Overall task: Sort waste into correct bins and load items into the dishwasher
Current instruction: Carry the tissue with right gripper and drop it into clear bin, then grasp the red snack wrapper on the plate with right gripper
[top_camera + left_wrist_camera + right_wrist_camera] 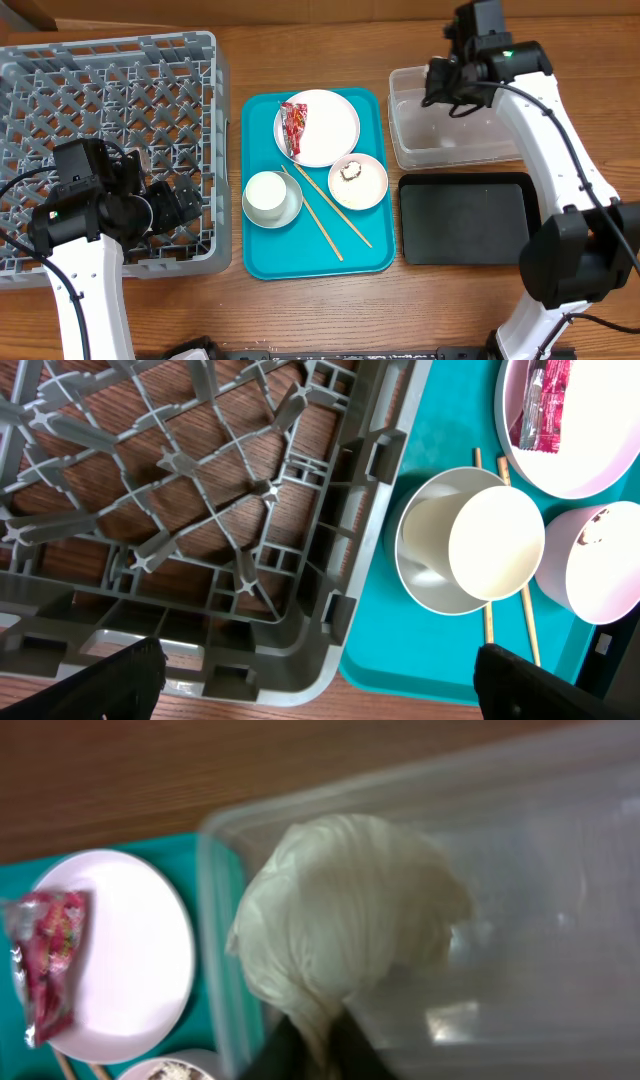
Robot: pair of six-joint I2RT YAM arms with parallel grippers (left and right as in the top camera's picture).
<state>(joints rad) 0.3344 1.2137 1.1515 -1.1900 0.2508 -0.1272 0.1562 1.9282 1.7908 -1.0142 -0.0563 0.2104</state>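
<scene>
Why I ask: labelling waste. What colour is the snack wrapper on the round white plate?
Printed red snack wrapper; best in the overhead view.

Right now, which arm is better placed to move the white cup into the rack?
Left. The left gripper hangs open over the rack corner, next to the cup in the grey bowl. The right gripper is far off above the clear tub, pinching the crumpled wrapper.

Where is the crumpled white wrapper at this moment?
In the right wrist view, the crumpled white wrapper is pinched in the right end effector, above the clear tub, near its wall facing the teal tray and white plate.
</scene>
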